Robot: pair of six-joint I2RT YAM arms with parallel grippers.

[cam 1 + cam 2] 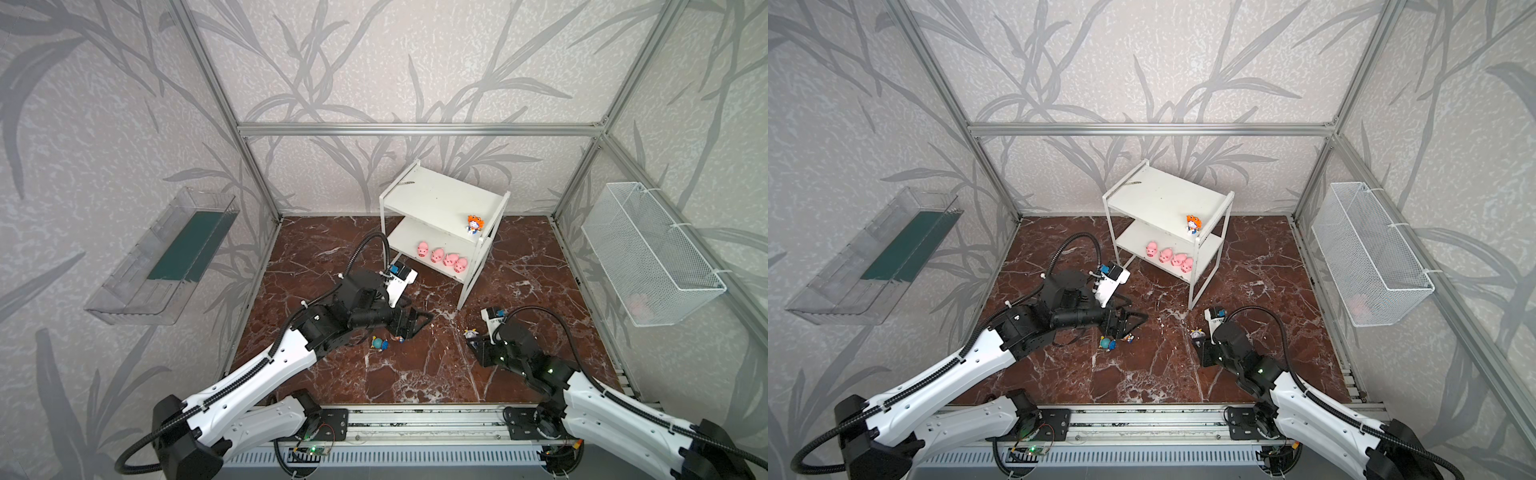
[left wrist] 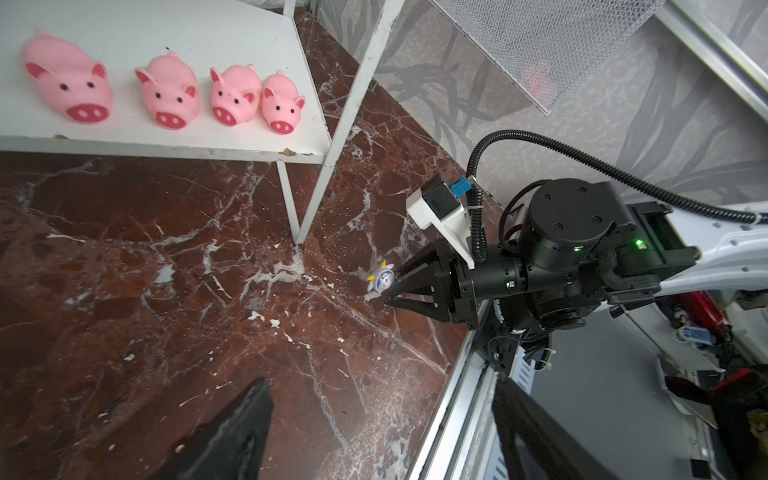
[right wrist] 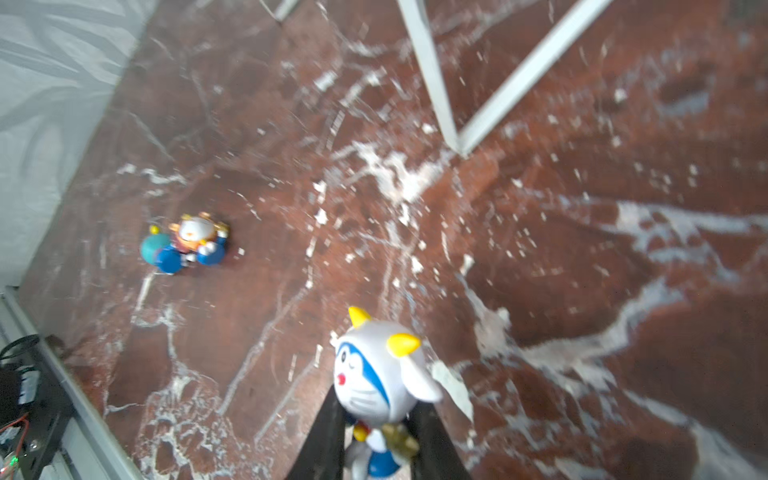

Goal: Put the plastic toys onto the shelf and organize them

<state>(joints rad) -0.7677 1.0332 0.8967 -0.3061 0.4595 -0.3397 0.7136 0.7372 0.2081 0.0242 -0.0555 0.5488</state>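
The white two-tier shelf (image 1: pixel 440 199) stands at the back of the marble floor. Several pink pigs (image 1: pixel 442 257) line its lower board (image 2: pixel 166 143), and an orange-headed figurine (image 1: pixel 475 224) stands on top. My right gripper (image 3: pixel 378 440) is shut on the white-gold figurine (image 3: pixel 380 374), low over the floor in front of the shelf's near leg (image 1: pixel 471 333). A teal figurine (image 1: pixel 378 344) and an orange-and-blue one (image 3: pixel 195 235) lie together on the floor. My left gripper (image 1: pixel 422 326) hovers just beside them, open and empty (image 2: pixel 380 386).
A clear plastic tray (image 1: pixel 166 257) hangs on the left wall and a white wire mesh basket (image 1: pixel 652 253) on the right wall, with something pinkish inside. Aluminium posts frame the cell. The arms' base rail (image 1: pixel 415 424) runs along the front edge.
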